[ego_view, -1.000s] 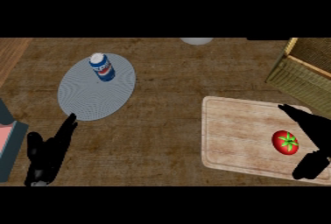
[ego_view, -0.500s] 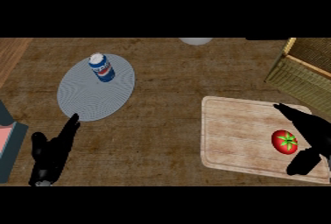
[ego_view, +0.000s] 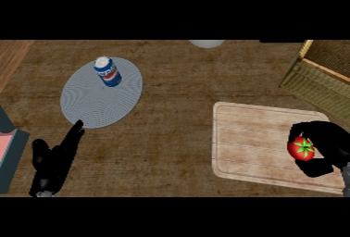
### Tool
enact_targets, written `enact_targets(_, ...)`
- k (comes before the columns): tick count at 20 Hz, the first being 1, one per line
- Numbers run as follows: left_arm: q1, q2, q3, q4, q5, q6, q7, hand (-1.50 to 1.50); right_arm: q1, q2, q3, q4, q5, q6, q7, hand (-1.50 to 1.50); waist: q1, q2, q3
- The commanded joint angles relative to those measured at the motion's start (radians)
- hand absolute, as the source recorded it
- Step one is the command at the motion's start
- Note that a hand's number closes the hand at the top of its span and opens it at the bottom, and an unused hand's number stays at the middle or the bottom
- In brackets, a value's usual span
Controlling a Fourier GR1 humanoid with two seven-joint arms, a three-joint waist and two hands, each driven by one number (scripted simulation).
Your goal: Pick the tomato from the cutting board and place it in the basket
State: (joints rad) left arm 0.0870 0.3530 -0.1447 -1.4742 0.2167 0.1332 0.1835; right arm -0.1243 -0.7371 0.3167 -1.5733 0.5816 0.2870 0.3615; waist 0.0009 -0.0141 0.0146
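The right hand curls its fingers and thumb round the tomato, fingers above it and thumb below. The tomato sits at the right end of the board, and whether it touches the wood or is just off it cannot be told. The basket stands beyond the board's far right corner, apart from the hand. At the lower left the left hand rests open, fingers straight. Beyond it a can stands upright on a grey plate.
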Motion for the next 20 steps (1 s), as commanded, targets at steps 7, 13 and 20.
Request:
enact_targets(7, 0.045, -0.026, -0.031, 0.056, -0.017, -0.011, 0.047, 0.0, -0.212, 0.212, -0.001, 0.1, 0.069, 0.04, 0.327, 1.5, 0.044, 0.023, -0.018)
enact_targets(13, -0.003, -0.036, -0.047, 0.065, -0.028, -0.021, 0.061, 0.0, -0.508, 0.41, -0.048, 0.217, 0.153, 0.024, 0.742, 1.5, 0.077, 0.03, -0.02)
enact_targets(20, -0.01, -0.034, -0.026, 0.053, -0.019, -0.018, 0.071, 0.0, -0.737, 0.549, -0.245, 0.168, 0.239, -0.366, 0.789, 1.5, 0.052, 0.022, -0.014)
